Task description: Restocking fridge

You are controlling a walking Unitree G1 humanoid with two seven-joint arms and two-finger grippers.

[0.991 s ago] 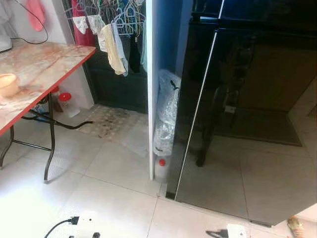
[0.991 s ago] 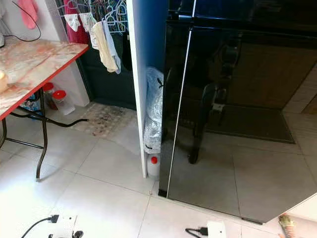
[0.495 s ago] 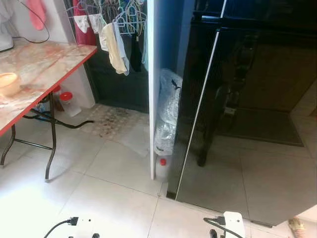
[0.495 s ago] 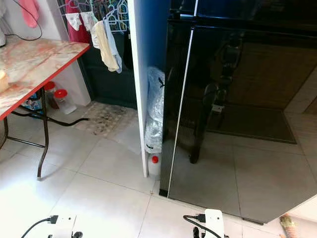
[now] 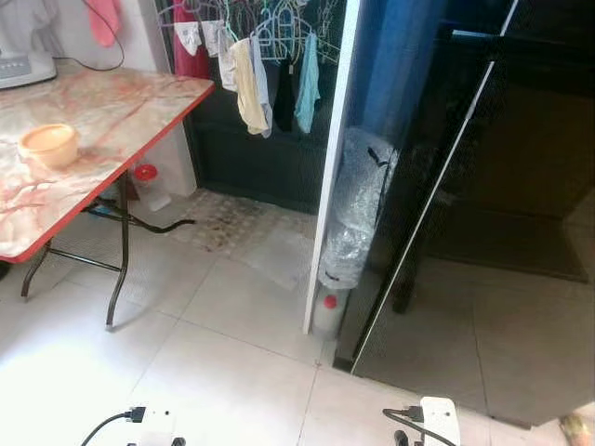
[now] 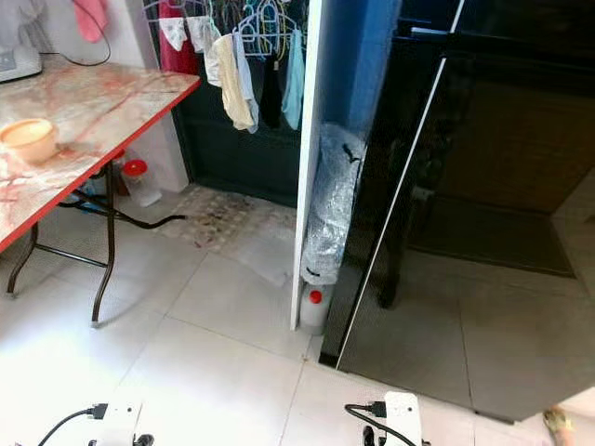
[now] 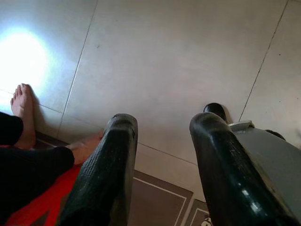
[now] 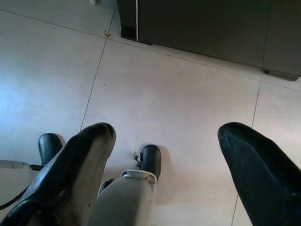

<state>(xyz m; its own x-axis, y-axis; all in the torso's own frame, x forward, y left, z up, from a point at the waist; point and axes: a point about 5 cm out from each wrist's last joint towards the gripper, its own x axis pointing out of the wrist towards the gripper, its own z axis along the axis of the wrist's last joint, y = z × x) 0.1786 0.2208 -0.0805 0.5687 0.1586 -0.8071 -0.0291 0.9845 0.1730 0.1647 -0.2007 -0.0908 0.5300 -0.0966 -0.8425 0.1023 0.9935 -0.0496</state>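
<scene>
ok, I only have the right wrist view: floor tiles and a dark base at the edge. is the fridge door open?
Observer: No. The head views show the black fridge with its doors shut.
Operator: what's on the robot's left?
Observer: A marble-top table with a small beige bowl on it.
Operator: left claw holding anything?
Observer: No. The left claw is open and empty, pointing at the floor.
</scene>
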